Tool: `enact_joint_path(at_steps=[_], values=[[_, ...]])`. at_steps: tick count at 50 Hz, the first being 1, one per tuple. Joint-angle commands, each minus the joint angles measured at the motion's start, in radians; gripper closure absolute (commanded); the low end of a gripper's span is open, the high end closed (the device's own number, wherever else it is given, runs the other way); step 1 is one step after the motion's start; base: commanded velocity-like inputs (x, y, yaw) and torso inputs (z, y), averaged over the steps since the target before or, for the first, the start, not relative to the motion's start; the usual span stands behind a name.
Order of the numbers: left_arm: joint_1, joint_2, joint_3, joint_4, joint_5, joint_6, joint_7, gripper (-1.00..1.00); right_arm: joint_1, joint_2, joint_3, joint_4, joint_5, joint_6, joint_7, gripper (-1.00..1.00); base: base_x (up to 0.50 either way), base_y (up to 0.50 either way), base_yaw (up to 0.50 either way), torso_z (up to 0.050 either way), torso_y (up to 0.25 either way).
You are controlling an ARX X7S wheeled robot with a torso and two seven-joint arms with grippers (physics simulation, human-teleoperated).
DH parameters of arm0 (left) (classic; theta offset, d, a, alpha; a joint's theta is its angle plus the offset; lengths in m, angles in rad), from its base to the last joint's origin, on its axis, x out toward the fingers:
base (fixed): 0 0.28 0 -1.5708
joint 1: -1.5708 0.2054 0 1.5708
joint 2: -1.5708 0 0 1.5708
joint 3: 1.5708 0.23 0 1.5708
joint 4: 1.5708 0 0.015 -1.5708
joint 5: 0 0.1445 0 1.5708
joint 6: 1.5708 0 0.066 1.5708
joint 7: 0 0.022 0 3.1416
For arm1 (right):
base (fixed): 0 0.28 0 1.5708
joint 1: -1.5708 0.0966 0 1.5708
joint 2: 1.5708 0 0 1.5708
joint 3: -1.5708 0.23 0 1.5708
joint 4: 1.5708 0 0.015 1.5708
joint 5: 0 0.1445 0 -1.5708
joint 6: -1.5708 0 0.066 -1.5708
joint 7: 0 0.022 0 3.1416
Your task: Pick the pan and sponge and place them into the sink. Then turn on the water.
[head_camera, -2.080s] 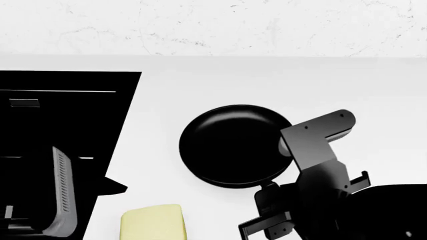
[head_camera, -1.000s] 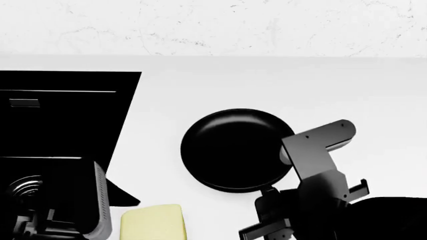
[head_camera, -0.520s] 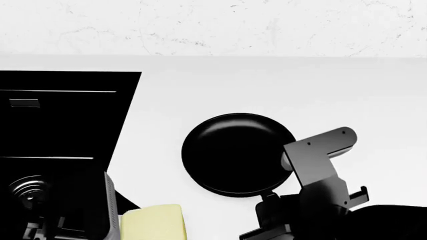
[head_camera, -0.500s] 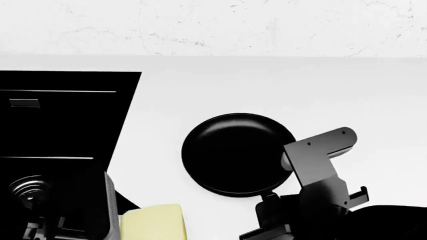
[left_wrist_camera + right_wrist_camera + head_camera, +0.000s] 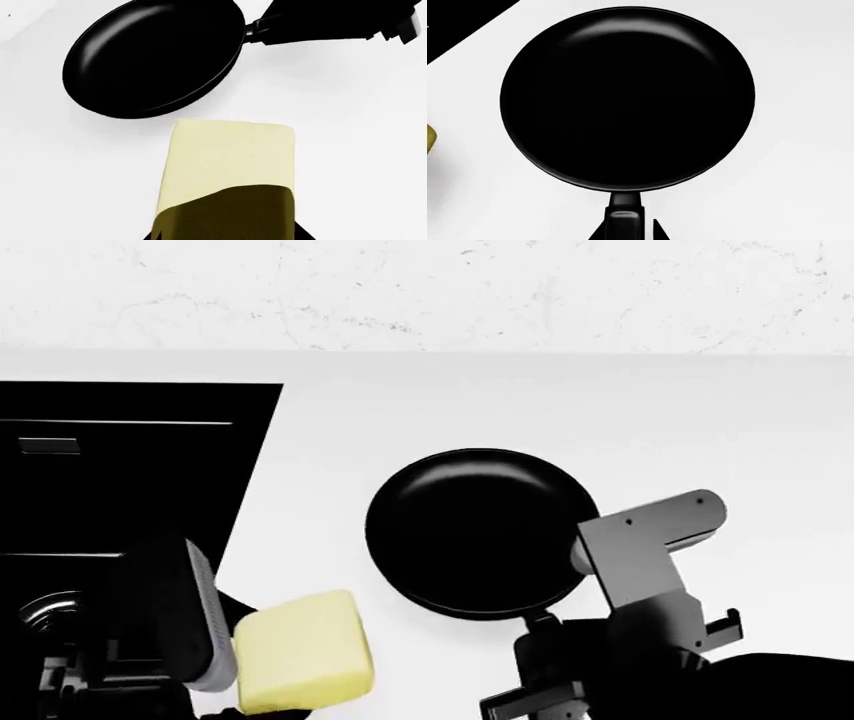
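The glossy black pan (image 5: 481, 530) is held tilted just above the white counter right of the sink (image 5: 120, 470). My right gripper (image 5: 541, 645) is shut on its short handle (image 5: 625, 216), with a jaw on each side in the right wrist view (image 5: 627, 234). The pan (image 5: 627, 97) fills that view. The pale yellow sponge (image 5: 304, 650) is tilted beside the sink's front corner, its near end in my left gripper (image 5: 238, 665). In the left wrist view the sponge (image 5: 227, 160) runs into the shadow between the jaws of the left gripper (image 5: 223, 236), with the pan (image 5: 153, 60) beyond it.
The white counter (image 5: 561, 410) runs back to a marbled wall. The sink's black basin shows an overflow slot (image 5: 50, 446) and a ribbed drain (image 5: 47, 610). The tap is out of view. The right gripper's body (image 5: 327, 22) shows in the left wrist view.
The sponge has come away from the frame's bottom edge and turned, its near end in my left gripper. The pan has shifted slightly away from me with the right gripper.
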Motion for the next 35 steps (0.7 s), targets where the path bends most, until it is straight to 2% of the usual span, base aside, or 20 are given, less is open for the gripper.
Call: enact_joint_path(at_steps=[1, 5, 7, 12, 21, 24, 25, 33, 35], values=[[0.060, -0.002, -0.154, 0.058, -0.045, 0.003, -0.178, 1.00, -0.010, 0.022, 0.076, -0.055, -0.033, -0.078, 0.012, 1.00, 0.00, 0.00, 0.00, 0.000, 0.000], [0.079, -0.001, -0.195, 0.093, -0.059, -0.046, -0.260, 1.00, -0.017, 0.037, 0.080, -0.077, -0.021, -0.065, 0.030, 1.00, 0.00, 0.00, 0.00, 0.003, 0.003], [0.100, 0.007, -0.239, 0.121, -0.068, -0.097, -0.350, 1.00, -0.025, 0.051, 0.100, -0.115, 0.000, -0.052, 0.082, 1.00, 0.00, 0.00, 0.00, 0.000, 0.000], [0.124, 0.002, -0.328, 0.203, -0.117, -0.178, -0.455, 1.00, -0.078, 0.093, 0.161, -0.170, 0.015, -0.076, 0.172, 1.00, 0.00, 0.00, 0.00, 0.000, 0.002], [0.246, -0.029, -0.440, 0.306, -0.134, -0.194, -0.593, 1.00, -0.215, 0.201, 0.249, -0.304, 0.091, -0.108, 0.215, 1.00, 0.00, 0.00, 0.00, 0.001, 0.002], [0.268, -0.022, -0.482, 0.313, -0.150, -0.212, -0.632, 1.00, -0.267, 0.224, 0.293, -0.321, 0.109, -0.136, 0.248, 1.00, 0.00, 0.00, 0.00, 0.000, 0.000], [0.272, -0.004, -0.530, 0.300, -0.165, -0.237, -0.674, 1.00, -0.278, 0.232, 0.310, -0.329, 0.110, -0.147, 0.258, 1.00, 0.00, 0.00, 0.00, 0.000, 0.000], [0.322, 0.012, -0.608, 0.358, -0.190, -0.313, -0.793, 1.00, -0.294, 0.255, 0.341, -0.335, 0.148, -0.149, 0.287, 1.00, 0.00, 0.00, 0.00, 0.000, 0.003], [0.344, 0.021, -0.666, 0.366, -0.213, -0.332, -0.823, 1.00, -0.297, 0.259, 0.349, -0.340, 0.154, -0.153, 0.290, 1.00, 0.00, 0.00, 0.00, 0.000, 0.000]])
